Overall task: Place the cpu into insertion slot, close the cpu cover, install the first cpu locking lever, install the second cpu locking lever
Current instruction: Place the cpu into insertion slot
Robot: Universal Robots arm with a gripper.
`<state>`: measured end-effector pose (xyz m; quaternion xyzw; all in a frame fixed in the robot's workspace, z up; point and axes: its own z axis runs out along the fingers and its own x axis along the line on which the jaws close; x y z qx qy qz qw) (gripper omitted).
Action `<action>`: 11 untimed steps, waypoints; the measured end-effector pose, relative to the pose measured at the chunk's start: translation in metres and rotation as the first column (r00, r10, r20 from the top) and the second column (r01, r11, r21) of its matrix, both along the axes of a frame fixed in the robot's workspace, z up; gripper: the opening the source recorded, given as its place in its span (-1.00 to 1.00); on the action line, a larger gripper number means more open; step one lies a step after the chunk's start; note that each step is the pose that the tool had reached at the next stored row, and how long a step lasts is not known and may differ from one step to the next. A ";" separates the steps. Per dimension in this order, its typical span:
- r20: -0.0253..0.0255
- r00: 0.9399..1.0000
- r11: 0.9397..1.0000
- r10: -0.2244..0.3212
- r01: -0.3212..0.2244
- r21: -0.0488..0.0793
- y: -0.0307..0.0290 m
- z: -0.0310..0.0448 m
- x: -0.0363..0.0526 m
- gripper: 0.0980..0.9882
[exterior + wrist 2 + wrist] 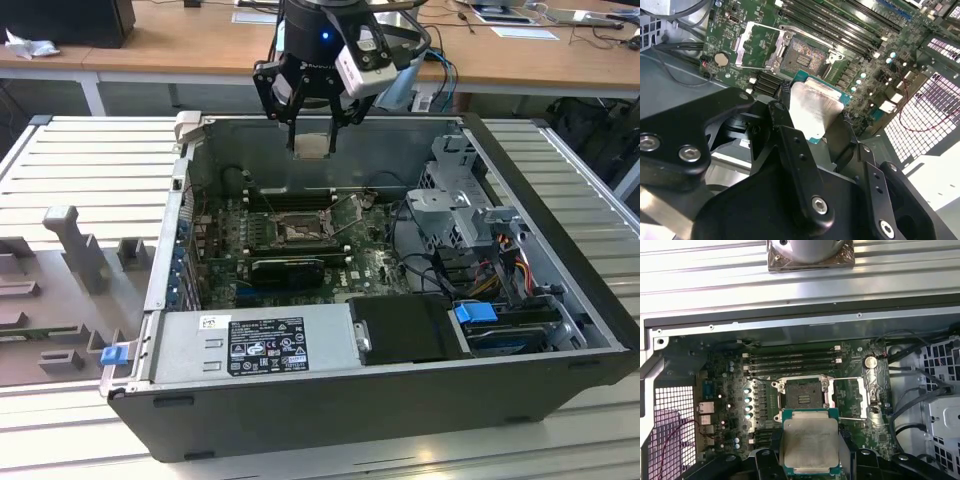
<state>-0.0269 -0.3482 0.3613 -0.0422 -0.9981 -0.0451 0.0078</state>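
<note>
My gripper (312, 128) is shut on the cpu (312, 146), a pale square chip held by its edges above the open computer case. In both wrist views the cpu (810, 444) (812, 110) sits between the black fingers (790, 145). It hangs above the motherboard (370, 265), a little off to one side of the insertion slot (801, 394) (802, 56). The slot (296, 232) is bare, with its grey contact field showing. The cpu cover (847, 399) (757, 45) is swung open beside the slot.
The case walls (190, 200) ring the board. A power supply (260, 345) fills the near side and a drive cage (460, 200) with cables stands at the exterior view's right. A long black card (285, 268) lies near the slot. Memory slots (790, 362) run behind it.
</note>
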 end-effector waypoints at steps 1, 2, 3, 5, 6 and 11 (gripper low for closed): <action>0.000 1.000 1.000 -0.002 0.002 0.000 0.0000 0.0000 0.0000 -0.04; 0.000 1.000 1.000 -0.004 0.004 0.000 0.0000 0.0000 0.0000 -0.04; 0.000 1.000 1.000 -0.007 0.007 0.000 0.0000 0.0000 0.0000 -0.04; 0.000 1.000 1.000 -0.011 0.011 0.000 0.0000 0.0000 0.0000 -0.04; 0.000 1.000 1.000 -0.013 0.013 0.000 0.0000 0.0000 0.0000 -0.04; 0.000 1.000 1.000 -0.023 0.023 0.000 0.0000 0.0000 0.0000 -0.04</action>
